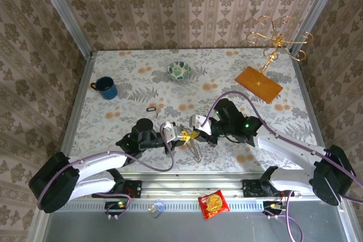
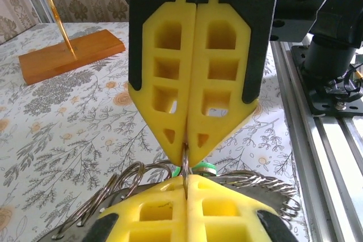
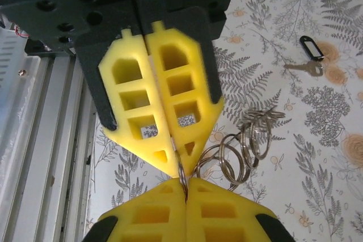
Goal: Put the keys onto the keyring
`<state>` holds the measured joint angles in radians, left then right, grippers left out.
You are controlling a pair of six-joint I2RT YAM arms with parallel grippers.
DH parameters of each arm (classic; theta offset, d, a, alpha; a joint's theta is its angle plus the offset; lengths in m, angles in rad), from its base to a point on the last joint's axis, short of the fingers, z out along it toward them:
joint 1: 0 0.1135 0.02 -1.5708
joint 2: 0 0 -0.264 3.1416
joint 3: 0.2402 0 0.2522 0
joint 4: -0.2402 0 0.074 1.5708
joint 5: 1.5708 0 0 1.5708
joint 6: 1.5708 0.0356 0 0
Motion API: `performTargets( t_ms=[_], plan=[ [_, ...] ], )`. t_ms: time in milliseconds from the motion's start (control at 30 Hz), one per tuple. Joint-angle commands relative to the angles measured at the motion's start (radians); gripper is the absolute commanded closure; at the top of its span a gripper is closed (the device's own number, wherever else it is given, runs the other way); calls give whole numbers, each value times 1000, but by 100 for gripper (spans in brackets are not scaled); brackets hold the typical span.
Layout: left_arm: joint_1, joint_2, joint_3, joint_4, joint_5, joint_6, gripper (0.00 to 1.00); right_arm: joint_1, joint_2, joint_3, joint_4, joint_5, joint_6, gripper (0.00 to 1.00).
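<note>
The keyring [image 3: 244,140], a bunch of thin silvery coils, was held over the table's [image 1: 238,77] near middle. The left gripper [image 3: 178,165] and right gripper [image 3: 186,190] met tip to tip, both closed on its wire. A green key [image 2: 202,167] sat against it; I couldn't tell whether it was threaded. A tagged key [image 3: 311,49] lay farther off, probably left to do.

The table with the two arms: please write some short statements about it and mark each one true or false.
1. The blue mug stands on the left part of the table. True.
2. A bowl sits beside a red packet. False: the bowl is at the far side, and the packet lies at the near edge.
3. The left gripper and the right gripper are both closed on one thin metal ring. True.
4. A key with a dark tag hangs on that ring. False: the key lies alone on the table.
</note>
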<state>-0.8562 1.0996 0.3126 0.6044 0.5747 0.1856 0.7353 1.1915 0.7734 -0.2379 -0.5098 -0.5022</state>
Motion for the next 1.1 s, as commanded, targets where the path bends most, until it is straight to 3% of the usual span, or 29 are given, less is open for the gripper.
performTargets(
  t_ms=[0, 233, 633, 867, 1067],
  plan=[
    [-1, -13, 1, 30, -9, -13, 84, -1, 14, 49, -66, -7, -43, 100],
    [-1, -26, 53, -109, -7, 42, 83, 42, 63, 146, -248, 124, -179, 100],
    [-1, -7, 97, -177, 11, 86, 85, 94, 118, 235, -292, 150, -221, 100],
    [-1, -6, 96, -179, 24, 95, 97, 93, 94, 216, -258, 121, -192, 100],
    [-1, -19, 78, -156, 27, 91, 100, 40, 16, 121, -155, 85, -91, 76]
  ],
)
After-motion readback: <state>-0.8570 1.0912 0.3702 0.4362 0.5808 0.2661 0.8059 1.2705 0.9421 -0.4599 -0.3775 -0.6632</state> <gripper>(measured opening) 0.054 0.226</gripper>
